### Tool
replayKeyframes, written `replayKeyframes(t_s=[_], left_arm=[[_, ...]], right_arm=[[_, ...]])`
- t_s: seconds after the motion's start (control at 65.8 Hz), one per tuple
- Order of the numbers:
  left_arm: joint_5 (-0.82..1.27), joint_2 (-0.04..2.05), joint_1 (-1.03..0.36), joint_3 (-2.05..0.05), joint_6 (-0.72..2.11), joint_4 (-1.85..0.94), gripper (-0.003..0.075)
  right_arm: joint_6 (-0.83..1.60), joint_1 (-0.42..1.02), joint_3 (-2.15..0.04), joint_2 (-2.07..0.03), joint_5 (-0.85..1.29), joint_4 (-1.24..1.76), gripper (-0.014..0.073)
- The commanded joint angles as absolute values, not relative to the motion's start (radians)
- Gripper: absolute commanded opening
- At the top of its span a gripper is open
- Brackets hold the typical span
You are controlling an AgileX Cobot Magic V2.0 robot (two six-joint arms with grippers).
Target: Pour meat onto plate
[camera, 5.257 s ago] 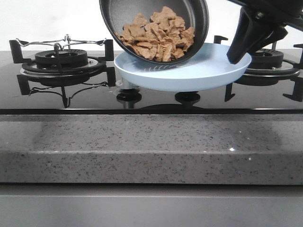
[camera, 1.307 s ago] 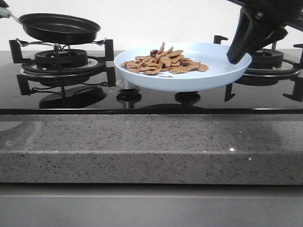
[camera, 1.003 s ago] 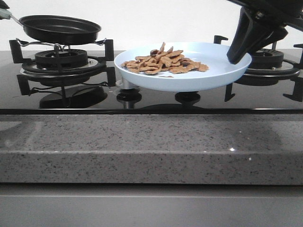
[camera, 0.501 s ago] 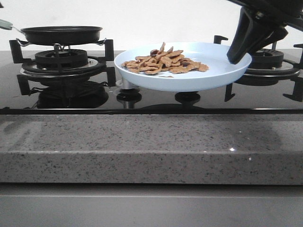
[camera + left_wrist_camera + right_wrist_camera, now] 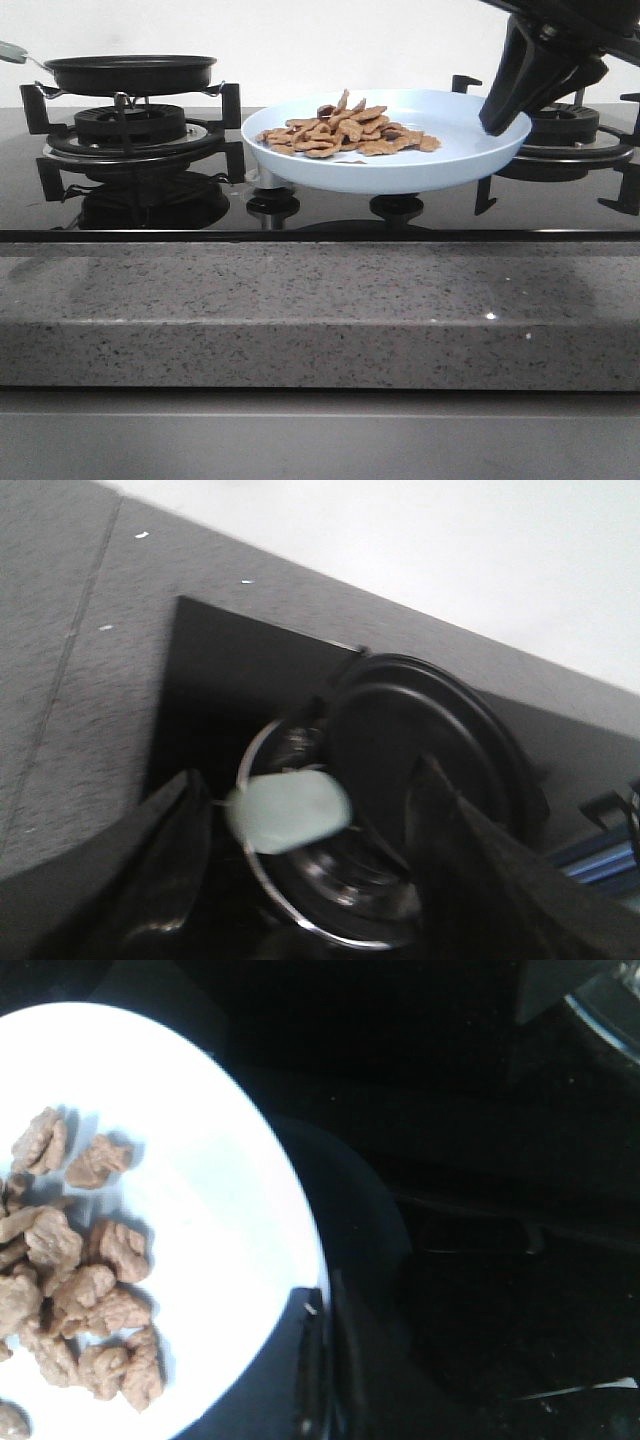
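The pale blue plate [image 5: 470, 150] hangs level over the middle of the cooktop, and my right gripper [image 5: 503, 118] is shut on its right rim. The meat [image 5: 345, 130] lies heaped on the plate's left half. In the right wrist view the plate [image 5: 220, 1220] carries the meat [image 5: 80, 1290], with my right gripper [image 5: 322, 1310] pinching the rim. The black frying pan [image 5: 130, 72] sits level and empty on the left burner. My left gripper [image 5: 308, 775] is open, its fingers wide on either side of the pan's pale green handle end [image 5: 290, 810] without touching it.
The left burner grate [image 5: 130, 130] carries the pan. The right burner [image 5: 575, 135] stands behind my right gripper. Two stove knobs [image 5: 272, 205] sit under the plate. A speckled grey counter edge [image 5: 320, 310] runs along the front.
The pan, earlier tilted over the plate with the meat in it, has swung left and come down level onto the left burner. The meat now lies on the plate.
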State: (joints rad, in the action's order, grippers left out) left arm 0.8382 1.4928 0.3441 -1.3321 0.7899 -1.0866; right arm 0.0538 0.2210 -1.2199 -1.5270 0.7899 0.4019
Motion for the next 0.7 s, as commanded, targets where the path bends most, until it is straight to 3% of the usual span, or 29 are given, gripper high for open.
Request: replayKeyframes(t_s=[0.0, 0.258, 0.684], left_arm=[[0.832, 1.393, 0.256, -1.368, 0.758, -1.049, 0.0426], [0.766, 1.251, -0.012, -1.343, 0.336, -0.389, 0.0419], [0.689, 0.949, -0.080, -0.967, 0.278, -0.326, 0.0419]], right_arm=[[0.061, 0.221, -1.244, -1.483, 0.756, 0.418, -0.0069], [0.061, 0.221, -1.244, -1.483, 0.756, 0.418, -0.0069], [0.061, 0.221, -1.244, -1.483, 0.756, 0.418, -0.0069]])
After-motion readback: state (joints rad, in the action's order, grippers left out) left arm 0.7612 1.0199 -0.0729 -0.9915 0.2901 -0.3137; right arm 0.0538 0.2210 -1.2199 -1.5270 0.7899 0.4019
